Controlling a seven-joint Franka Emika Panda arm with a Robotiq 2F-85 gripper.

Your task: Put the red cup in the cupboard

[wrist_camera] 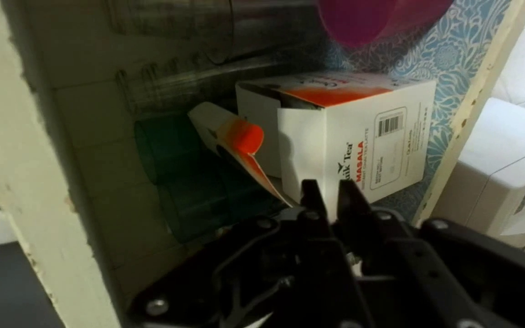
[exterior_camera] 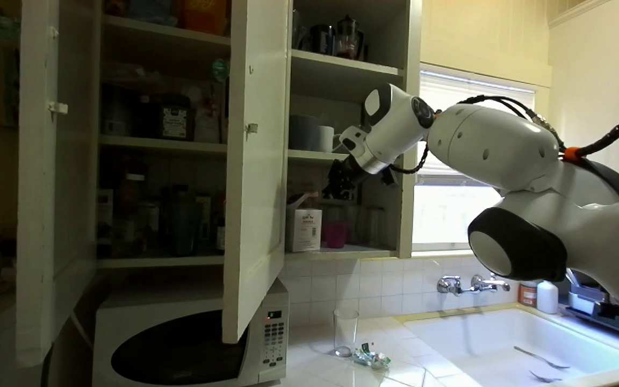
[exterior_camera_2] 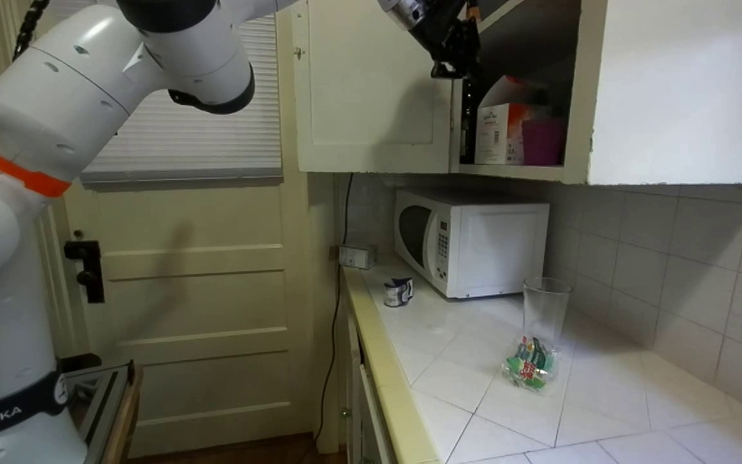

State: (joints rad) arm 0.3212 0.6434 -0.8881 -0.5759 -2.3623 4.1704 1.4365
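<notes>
Kitchen cupboard (exterior_camera: 406, 226) | red cup (exterior_camera: 335, 235) upright inside, beside tea box (exterior_camera: 307, 231) | placing apparently not complete | jaws slightly parted, holding nothing | reaching down to grasp the cup presumably remaining

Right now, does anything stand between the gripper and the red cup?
Yes: in the wrist view the tea box, flap raised, lies between the gripper and the cup, so a direct sideways move might hit it. The cup already stands inside the cupboard.
</notes>
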